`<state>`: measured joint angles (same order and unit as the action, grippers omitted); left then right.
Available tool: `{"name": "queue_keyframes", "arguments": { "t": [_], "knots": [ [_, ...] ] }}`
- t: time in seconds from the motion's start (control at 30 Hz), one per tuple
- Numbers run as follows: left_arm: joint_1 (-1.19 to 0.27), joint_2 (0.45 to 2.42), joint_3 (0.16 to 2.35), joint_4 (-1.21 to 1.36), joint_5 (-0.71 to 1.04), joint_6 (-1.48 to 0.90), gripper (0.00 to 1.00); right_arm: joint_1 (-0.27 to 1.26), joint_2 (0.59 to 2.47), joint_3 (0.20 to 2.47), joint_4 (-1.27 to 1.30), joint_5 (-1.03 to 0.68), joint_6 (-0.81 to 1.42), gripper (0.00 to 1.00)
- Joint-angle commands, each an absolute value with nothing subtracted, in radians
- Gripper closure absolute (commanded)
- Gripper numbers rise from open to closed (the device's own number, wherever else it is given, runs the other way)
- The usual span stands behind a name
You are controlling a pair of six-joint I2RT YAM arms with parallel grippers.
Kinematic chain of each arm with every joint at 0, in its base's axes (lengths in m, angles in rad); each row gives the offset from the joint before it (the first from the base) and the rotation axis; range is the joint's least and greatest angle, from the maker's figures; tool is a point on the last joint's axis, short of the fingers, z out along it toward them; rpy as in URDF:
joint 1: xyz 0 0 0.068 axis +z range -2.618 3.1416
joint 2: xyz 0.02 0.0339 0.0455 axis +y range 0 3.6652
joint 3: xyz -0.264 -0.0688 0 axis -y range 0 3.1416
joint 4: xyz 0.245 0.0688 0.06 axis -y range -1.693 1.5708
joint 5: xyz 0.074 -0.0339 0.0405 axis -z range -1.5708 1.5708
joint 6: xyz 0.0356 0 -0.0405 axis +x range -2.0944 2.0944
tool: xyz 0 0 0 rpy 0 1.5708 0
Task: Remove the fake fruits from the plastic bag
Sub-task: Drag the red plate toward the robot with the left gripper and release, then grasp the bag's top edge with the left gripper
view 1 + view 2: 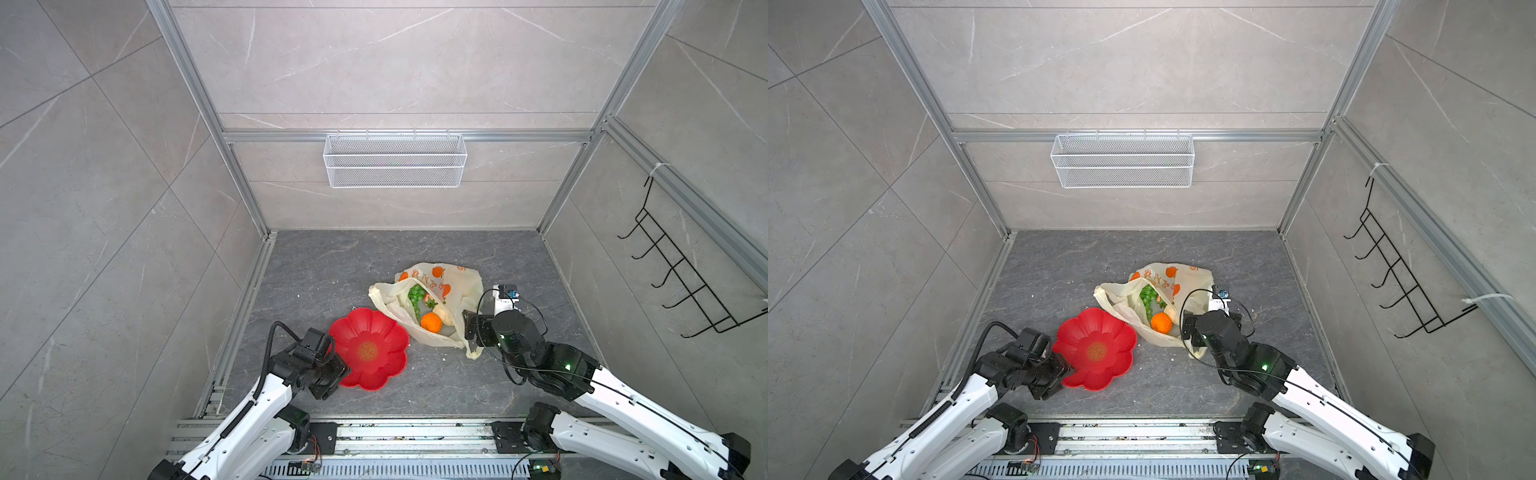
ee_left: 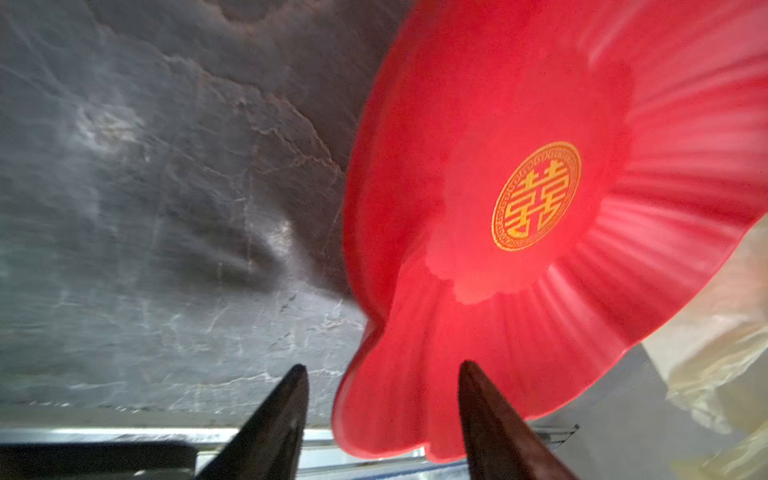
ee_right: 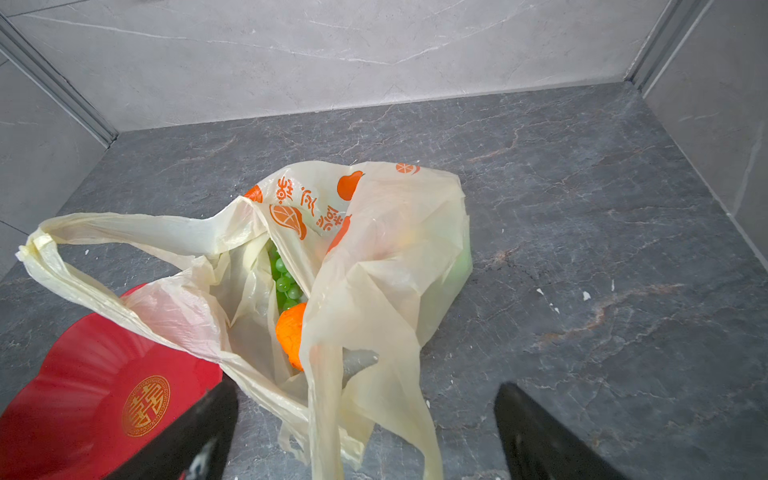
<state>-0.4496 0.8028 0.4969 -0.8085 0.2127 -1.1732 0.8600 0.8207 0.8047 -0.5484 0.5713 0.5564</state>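
Bright even light, blurred left-wrist view

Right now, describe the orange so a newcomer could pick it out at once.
On the floor, right of the red flower-shaped plate, lies a cream plastic bag. In its open mouth sits the orange: round and bright, unlike the green grapes behind it.

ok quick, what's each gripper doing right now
left gripper: open, jaws either side of the rim of the red plate.
right gripper: open, holding nothing, facing the plastic bag.
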Motion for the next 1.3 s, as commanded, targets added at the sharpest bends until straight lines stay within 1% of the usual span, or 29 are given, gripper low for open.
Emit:
{"name": "queue_keyframes", "arguments": {
  "t": [0.0,0.2,0.27,0.33,0.4,0.43,0.47,0.53,0.57,0.63,0.67,0.77,0.87,0.97,1.03,1.13,1.27],
  "knots": [
    [-0.454,0.787,0.632,-0.938,0.129,-1.096,0.3,0.861,0.835,0.848,-0.538,0.555,0.551,0.03],
    [-0.455,0.768,0.879,-1.111,-0.085,-0.977,0.26,0.861,0.838,0.864,-0.537,0.518,0.551,0.04],
    [-0.455,0.801,0.957,-1.092,-0.123,-0.918,0.25,0.861,0.853,0.874,-0.53,0.486,0.552,0.04],
    [-0.454,0.863,1.008,-0.965,-0.084,-0.831,0.24,0.861,0.88,0.882,-0.513,0.433,0.548,0.05],
    [-0.456,0.984,1.075,-0.815,0.035,-0.727,0.21,0.862,0.917,0.888,-0.478,0.375,0.552,0.07],
    [-0.466,1.074,1.123,-0.757,0.093,-0.669,0.2,0.861,0.938,0.89,-0.464,0.353,0.56,0.07],
    [-0.476,1.172,1.199,-0.756,0.11,-0.628,0.19,0.862,0.954,0.89,-0.451,0.341,0.57,0.07],
    [-0.516,1.328,1.325,-0.762,0.076,-0.558,0.16,0.862,0.966,0.888,-0.438,0.325,0.585,0.07],
    [-0.536,1.399,1.392,-0.78,0.02,-0.536,0.15,0.862,0.963,0.881,-0.432,0.319,0.591,0.07],
    [-0.571,1.519,1.505,-0.8,-0.035,-0.46,0.01,0.864,0.949,0.865,-0.433,0.327,0.601,0.07],
    [-0.581,1.588,1.58,-0.831,-0.073,-0.424,0.0,0.863,0.937,0.854,-0.438,0.337,0.608,0.07],
    [-0.617,1.745,1.731,-0.854,-0.107,-0.285,0.0,0.862,0.894,0.821,-0.461,0.375,0.631,0.07],
    [-0.631,1.845,1.789,-0.814,-0.098,-0.156,0.0,0.862,0.845,0.803,-0.489,0.407,0.643,0.06],
    [-0.63,1.949,1.86,-0.842,-0.079,-0.073,0.0,0.862,0.805,0.798,-0.521,0.429,0.643,0.06],
    [-0.63,2.007,1.907,-0.884,-0.021,-0.044,0.0,0.862,0.79,0.798,-0.54,0.441,0.64,0.06],
    [-0.632,2.058,1.922,-0.895,0.051,-0.019,0.0,0.861,0.781,0.798,-0.555,0.455,0.639,0.06],
    [-0.631,2.11,1.923,-0.885,0.05,0.004,0.0,0.862,0.775,0.791,-0.554,0.457,0.644,0.06]
  ]
}}
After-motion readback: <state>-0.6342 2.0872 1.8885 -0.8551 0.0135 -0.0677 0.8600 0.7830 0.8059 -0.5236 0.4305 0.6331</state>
